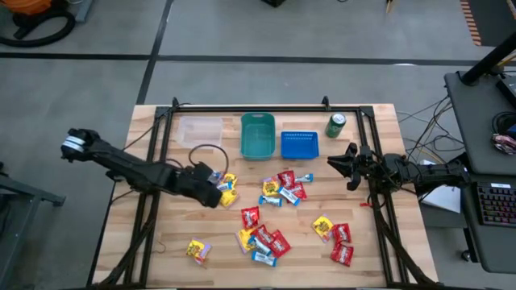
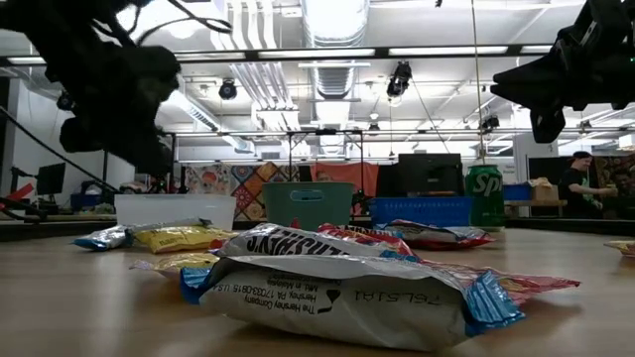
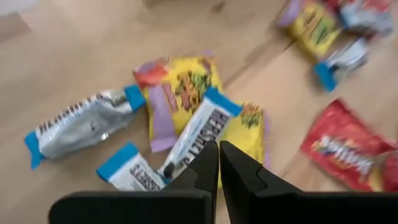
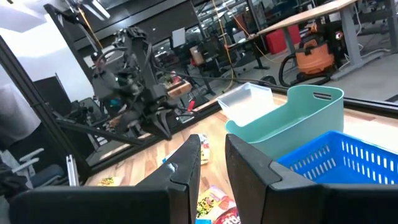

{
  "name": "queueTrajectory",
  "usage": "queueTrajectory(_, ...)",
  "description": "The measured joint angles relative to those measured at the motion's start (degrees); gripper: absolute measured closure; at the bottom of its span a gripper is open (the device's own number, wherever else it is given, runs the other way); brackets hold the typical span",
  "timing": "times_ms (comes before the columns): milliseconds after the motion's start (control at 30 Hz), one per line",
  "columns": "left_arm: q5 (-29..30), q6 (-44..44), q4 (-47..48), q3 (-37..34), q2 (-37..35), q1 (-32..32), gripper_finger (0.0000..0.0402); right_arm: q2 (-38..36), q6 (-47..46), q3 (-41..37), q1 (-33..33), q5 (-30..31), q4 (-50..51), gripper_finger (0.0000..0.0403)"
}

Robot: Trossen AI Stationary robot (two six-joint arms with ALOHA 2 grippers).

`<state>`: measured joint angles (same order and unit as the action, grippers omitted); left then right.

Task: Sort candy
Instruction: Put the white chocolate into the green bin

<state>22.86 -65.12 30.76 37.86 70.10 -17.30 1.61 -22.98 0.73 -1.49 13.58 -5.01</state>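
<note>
Candy in red, yellow and blue-and-white wrappers lies flat on the wooden table in loose groups: one by my left gripper (image 1: 229, 187), one at the centre (image 1: 284, 189), one nearer the front (image 1: 262, 239), one to the right (image 1: 334, 234). My left gripper (image 1: 214, 193) is shut and slants down over the left group, its tips above a blue-and-white bar (image 3: 193, 134) lying on a yellow pack (image 3: 180, 93). In the low view it (image 2: 149, 149) hangs clear of the table. My right gripper (image 1: 343, 163) waits at the right side, held level and open, with nothing between its fingers (image 4: 212, 140).
Along the far side stand a clear bin (image 1: 199, 130), a teal bin (image 1: 258, 135) and a blue basket (image 1: 299, 145), with a green can (image 1: 335, 125) beside them. A black cable loop (image 1: 205, 153) sticks up from my left arm. One candy (image 1: 197, 251) lies alone at the front left.
</note>
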Motion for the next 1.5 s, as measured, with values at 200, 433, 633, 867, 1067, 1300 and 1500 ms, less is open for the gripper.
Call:
queueTrajectory(200, -3.19, -3.20, 12.88, 7.80, 8.62, -0.04, 0.0371, 0.00, 0.00, 0.00, 0.01, -0.07, 0.02, 0.0335)
queueTrajectory(433, -4.96, -6.11, 22.36, 12.49, 14.98, -0.50, 0.0288, 0.00, -0.02, 0.00, 0.00, -0.51, 0.02, 0.0335)
queueTrajectory(633, -6.39, -8.50, 22.24, 11.61, 18.62, -0.55, 0.0237, 0.00, -0.02, 0.02, 0.00, -0.57, 0.02, 0.0335)
queueTrajectory(867, -6.00, -9.20, 21.23, 11.13, 21.88, -0.57, 0.0234, 0.00, -1.28, 0.00, 0.00, -2.21, 0.02, 0.0335)
queueTrajectory(1067, -5.71, -8.82, 19.59, 11.13, 24.35, -0.63, 0.0246, 0.00, -2.11, 0.01, 0.00, -2.20, 0.02, 0.0335)
queueTrajectory(1300, -5.79, -8.75, 19.22, 11.22, 25.25, -1.88, 0.0283, 0.00, -2.71, 0.01, 0.02, -2.21, 0.03, 0.0335)
queueTrajectory(1500, -6.37, -9.09, 19.49, 11.15, 24.96, -3.17, 0.0359, 0.00, -2.71, 0.01, 0.01, -2.19, 0.03, 0.0335)
